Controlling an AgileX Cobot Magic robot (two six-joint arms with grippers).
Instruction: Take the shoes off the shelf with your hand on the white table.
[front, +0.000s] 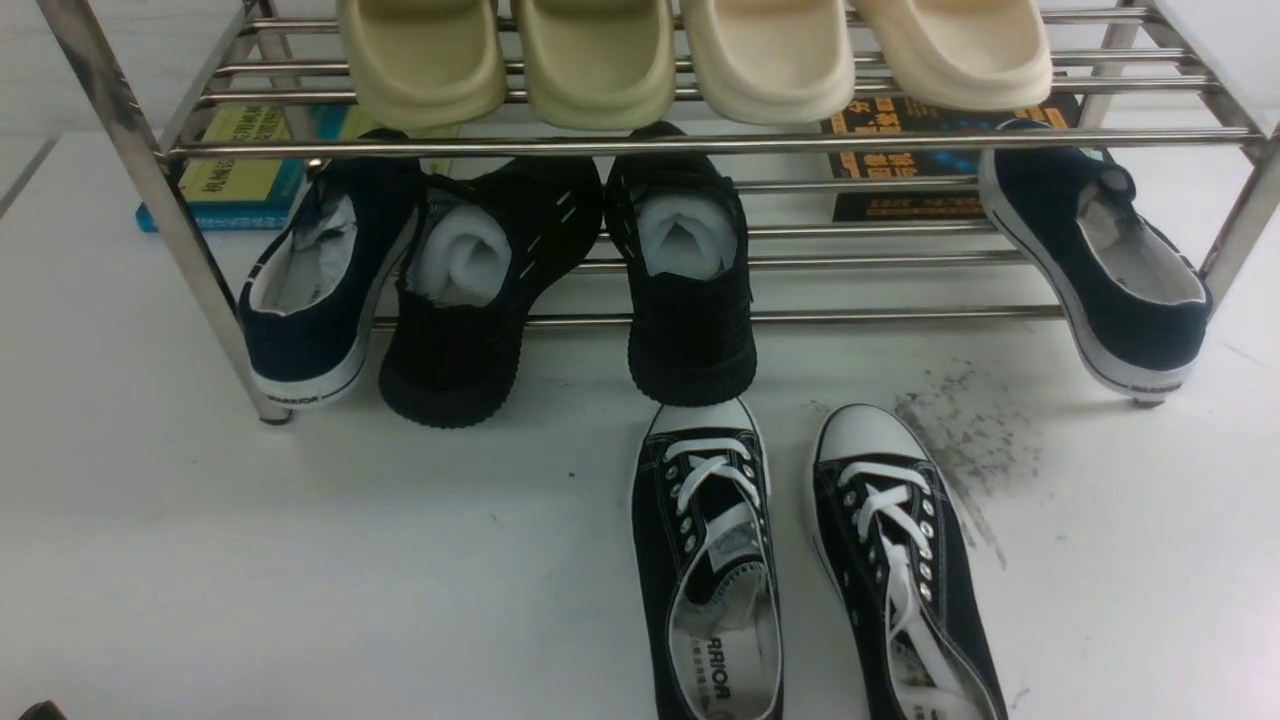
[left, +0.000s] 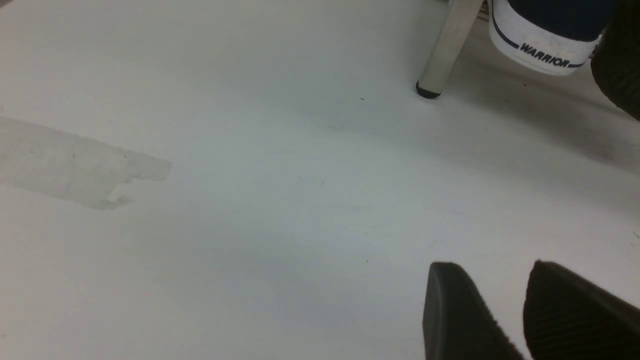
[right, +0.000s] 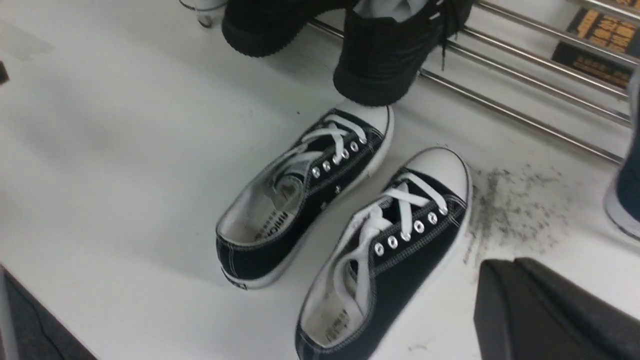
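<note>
Black-tipped, holding the right gripper (right: 515, 280) clenched on nothing near the shoes (right: 400, 240). Hovering the left gripper (left: 495, 266) parted over the white table (left: 250, 225).

cream slippers (front: 600, 60) | navy shoes (front: 300, 345) | black paper-stuffed shoes (front: 690, 330) | two books (front: 240, 180)

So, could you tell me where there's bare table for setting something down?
Widest: the white table left of the black lace-up sneakers, before the shelf. Smaller: right of them, over the scuff streaks. Crowded: where the left sneaker's toe nears the all-black shoe's heel.
</note>
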